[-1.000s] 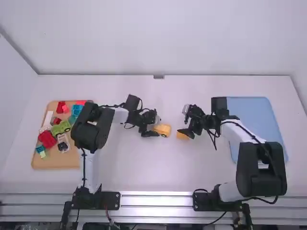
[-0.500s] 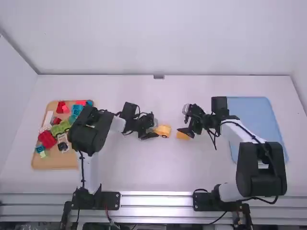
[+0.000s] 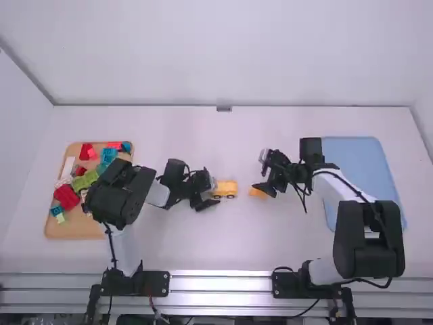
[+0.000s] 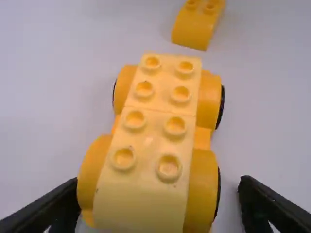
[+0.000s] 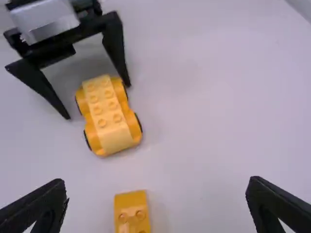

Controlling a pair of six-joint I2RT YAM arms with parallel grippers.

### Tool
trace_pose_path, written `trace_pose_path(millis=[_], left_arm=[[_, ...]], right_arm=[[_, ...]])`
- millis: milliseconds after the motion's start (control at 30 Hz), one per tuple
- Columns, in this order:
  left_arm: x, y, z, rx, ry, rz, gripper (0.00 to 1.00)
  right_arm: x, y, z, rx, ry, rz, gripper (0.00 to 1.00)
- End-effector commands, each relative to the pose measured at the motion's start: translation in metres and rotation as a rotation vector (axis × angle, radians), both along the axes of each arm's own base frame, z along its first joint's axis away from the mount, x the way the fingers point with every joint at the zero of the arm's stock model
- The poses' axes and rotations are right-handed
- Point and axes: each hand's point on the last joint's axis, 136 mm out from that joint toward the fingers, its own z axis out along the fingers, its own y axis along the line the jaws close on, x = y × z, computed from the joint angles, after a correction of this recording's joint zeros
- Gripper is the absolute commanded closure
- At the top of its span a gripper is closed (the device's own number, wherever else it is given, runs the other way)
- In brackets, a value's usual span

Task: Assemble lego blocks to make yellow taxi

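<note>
Toy car (image 4: 160,199): smooth moulded plastic, and there's a soft sheen on those rounded studs
Loose brick (image 4: 192,30): smooth plastic too, low gloss
Fingers (image 5: 36,208): matt, plastic-looking
Worktop (image 3: 223,244): smooth, matt all over
Blue tray (image 3: 352,152): smooth and matt, looks like plastic
Tan tray (image 3: 84,231): smooth, matt; wood or plastic, can't call it
Rail (image 3: 220,284): metal, bright glossy streaks

On the table (image 3: 270,244), the left tray (image 3: 81,230) holds a pile of blocks (image 3: 66,197). Between it and the right tray (image 3: 358,162) lie 2 things: 1 car (image 3: 226,189) and, just to its right, slightly nearer and apart from it, 1 brick (image 3: 258,193).
</note>
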Motion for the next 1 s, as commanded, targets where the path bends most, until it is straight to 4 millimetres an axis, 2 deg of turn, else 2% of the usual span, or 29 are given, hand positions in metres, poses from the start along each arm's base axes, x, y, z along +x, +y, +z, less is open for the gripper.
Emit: trace_pose_path(millis=[0,67,267,367,567,767,967], left_arm=[[0.002,-0.003,0.009,-0.008,-0.012,0.006,0.04],[0.006,-0.001,0.010,-0.008,-0.019,0.015,0.00],[0.019,0.005,0.012,0.014,-0.038,0.060,0.01],[0.022,0.000,0.023,-0.028,-0.020,0.061,0.01],[0.024,0.001,0.042,-0.032,-0.035,0.064,0.01],[0.019,0.002,0.061,-0.039,-0.050,0.061,0.01],[0.011,-0.006,0.066,-0.072,-0.040,0.016,0.01]], right_arm=[[-0.012,-0.004,-0.014,-0.036,0.007,0.033,0.02],[-0.018,-0.004,-0.020,-0.037,0.003,0.043,0.02],[-0.027,-0.012,-0.044,-0.009,-0.024,-0.021,0.02],[-0.038,-0.014,-0.046,0.049,-0.045,0.002,0.01],[-0.043,-0.027,-0.046,0.093,-0.069,-0.010,0.01],[-0.019,-0.029,-0.073,0.129,-0.069,0.002,0.01],[-0.010,-0.030,-0.086,0.165,-0.070,0.073,0.01]])
